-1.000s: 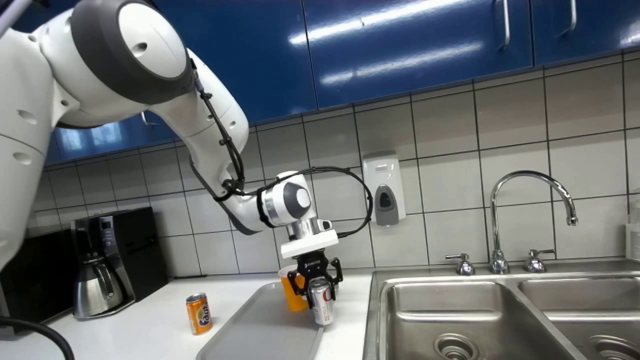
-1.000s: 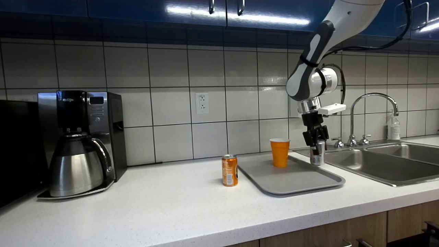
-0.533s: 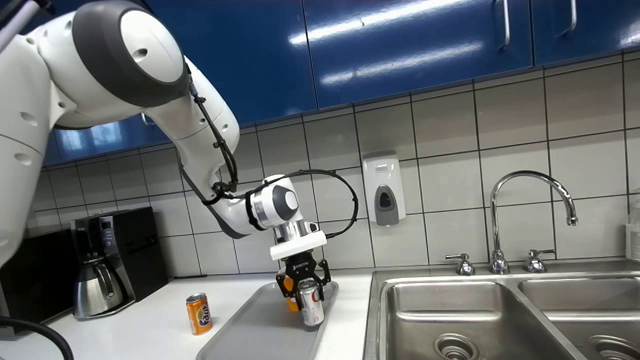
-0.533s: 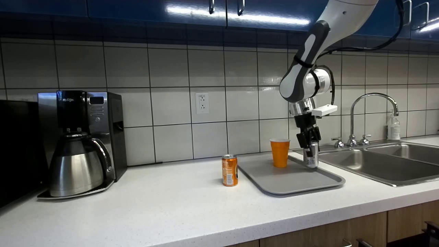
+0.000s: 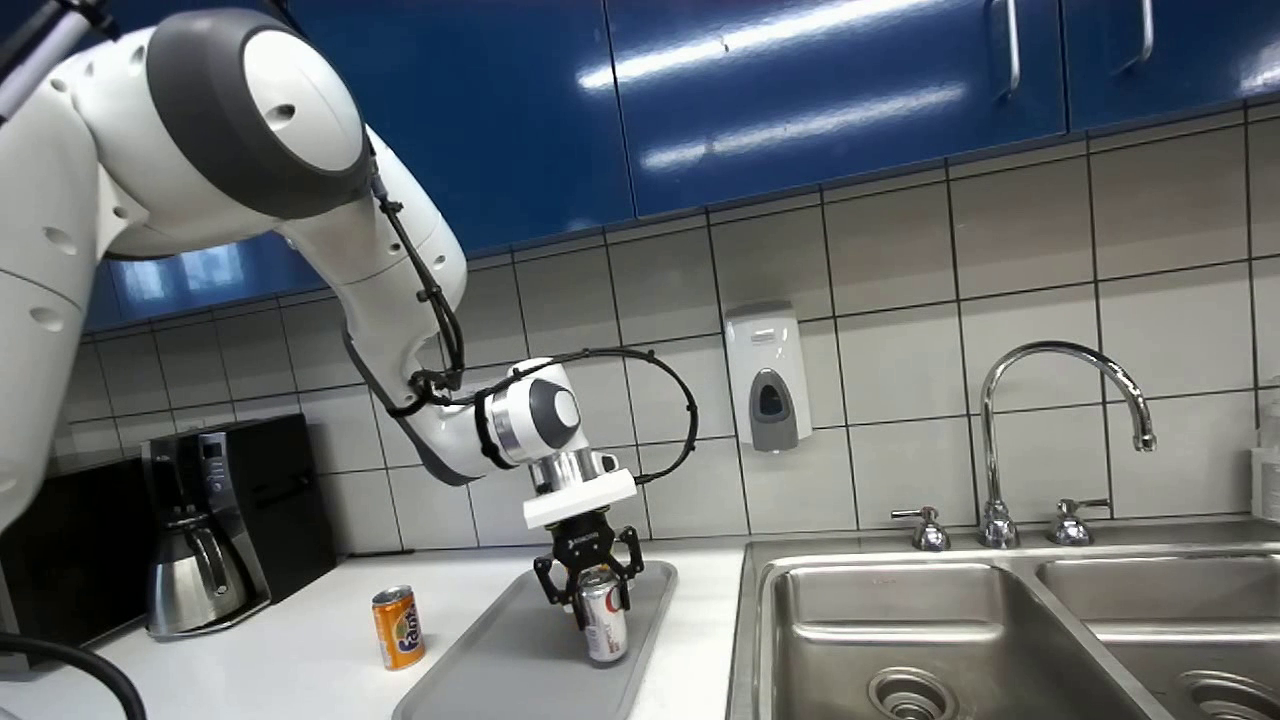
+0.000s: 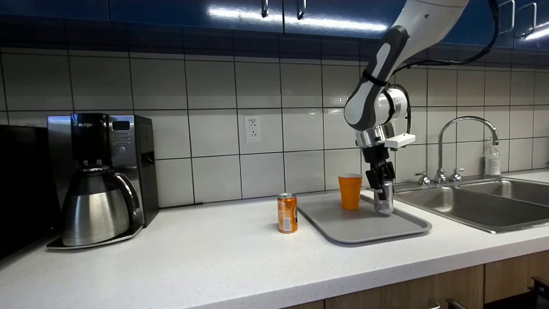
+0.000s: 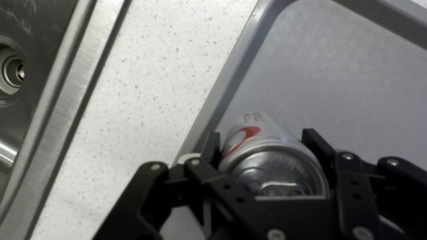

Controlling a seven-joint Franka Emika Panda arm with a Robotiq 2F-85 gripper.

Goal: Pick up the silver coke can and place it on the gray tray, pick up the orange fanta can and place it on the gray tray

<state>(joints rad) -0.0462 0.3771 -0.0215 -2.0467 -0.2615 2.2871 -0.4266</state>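
The wrist view alone shows the pull tab of the silver coke can, gripped between the two fingers of the black gripper. Both exterior views place this can over the gray tray, near the edge facing the sink; whether its base touches is unclear. In an exterior view, an orange cup stands on the tray near the can; in an exterior view with a wall-mounted soap dispenser, the gripper hides most of that cup. The orange fanta can stands upright on the white counter, near the tray. A steel carafe sits in the coffee maker.
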